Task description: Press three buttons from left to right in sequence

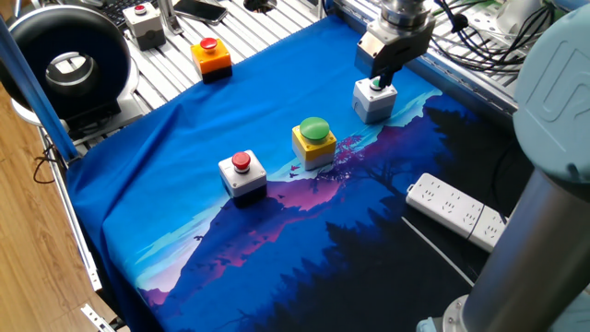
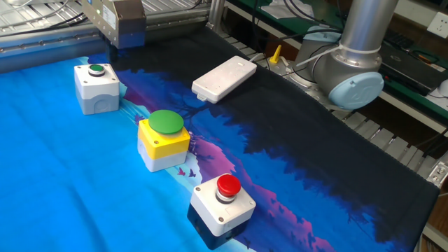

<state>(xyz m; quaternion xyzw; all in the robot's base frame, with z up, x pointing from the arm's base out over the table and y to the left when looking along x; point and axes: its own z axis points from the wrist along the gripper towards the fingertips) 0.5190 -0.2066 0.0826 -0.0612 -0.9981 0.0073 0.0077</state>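
Observation:
Three button boxes stand in a diagonal row on the blue cloth. The white box with a small red button [image 1: 241,171] [image 2: 222,200] is at one end. The yellow box with a large green dome [image 1: 314,140] [image 2: 164,138] is in the middle. The grey-white box with a small green button [image 1: 374,100] [image 2: 96,85] is at the other end. My gripper [image 1: 381,76] [image 2: 113,49] hangs just above and slightly behind the grey-white box. The green button shows uncovered in both views. No gap or contact between the fingertips shows.
A white power strip [image 1: 456,210] [image 2: 224,77] lies on the dark part of the cloth. An orange box with a red button [image 1: 211,55] and a grey box with a red button [image 1: 144,23] stand on the slatted table beside a black round device [image 1: 69,60]. The arm's base [image 2: 350,66] stands past the cloth edge.

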